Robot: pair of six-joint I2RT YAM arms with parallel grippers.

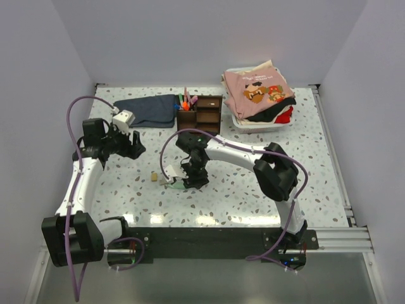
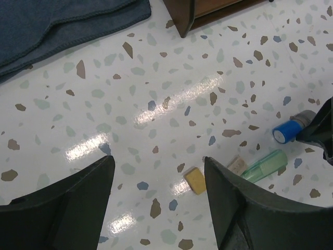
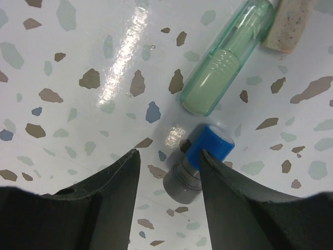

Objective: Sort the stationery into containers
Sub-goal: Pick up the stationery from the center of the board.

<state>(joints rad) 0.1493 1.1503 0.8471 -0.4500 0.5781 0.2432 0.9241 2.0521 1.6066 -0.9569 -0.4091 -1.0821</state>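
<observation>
A tiny blue-capped bottle (image 3: 209,148) lies on its side on the speckled table, between my right gripper's (image 3: 169,153) open fingers and against the right one. Just beyond it lie a pale green eraser stick (image 3: 229,57) and a pale tan eraser (image 3: 291,26). In the top view the right gripper (image 1: 190,180) is low over the table's middle. My left gripper (image 2: 158,159) is open and empty above the table, with a yellow-tan eraser (image 2: 195,180) below it; the bottle (image 2: 287,132) is off to its right. The dark brown organiser (image 1: 201,114) stands at the back and holds several pens (image 1: 185,101).
A dark blue folded cloth (image 1: 149,109) lies left of the organiser. A white bin (image 1: 253,125) with pink clothes stands at the back right. The left gripper (image 1: 131,147) hovers at the left side of the table.
</observation>
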